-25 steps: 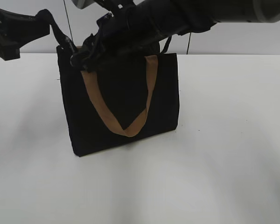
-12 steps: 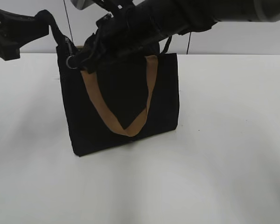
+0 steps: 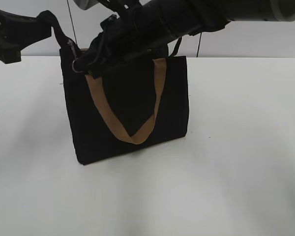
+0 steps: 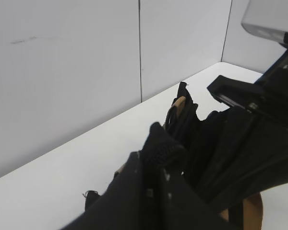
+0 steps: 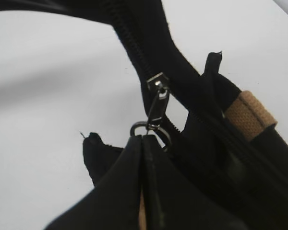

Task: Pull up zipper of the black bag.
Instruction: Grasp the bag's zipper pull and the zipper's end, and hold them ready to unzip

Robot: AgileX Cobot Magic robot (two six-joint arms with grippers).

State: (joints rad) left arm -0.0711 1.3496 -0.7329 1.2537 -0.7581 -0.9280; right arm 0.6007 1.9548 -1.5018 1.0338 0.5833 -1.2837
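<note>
The black bag (image 3: 173, 105) stands upright on the white table, with a tan strap handle (image 3: 119, 129) hanging down its front. My right gripper (image 3: 82, 63) reaches across to the bag's top left corner. It is shut on the silver ring pull (image 5: 147, 128) of the zipper (image 5: 127, 36); the slider (image 5: 157, 82) sits just above my right gripper's tips (image 5: 144, 139). My left gripper (image 3: 45, 22) is shut on the black fabric tail (image 4: 162, 146) at the bag's left end and holds it up and to the left. In the left wrist view its jaws (image 4: 156, 163) pinch that fabric.
The white table (image 3: 236, 177) lies all around the bag, with a pale wall (image 3: 246, 42) behind. My right arm (image 4: 259, 100) crosses above the bag's top. A second tan strap (image 5: 249, 112) lies by the bag's opening.
My right gripper has closed, and the silver ring pull has come into sight at its tip. The left arm has hardly moved.
</note>
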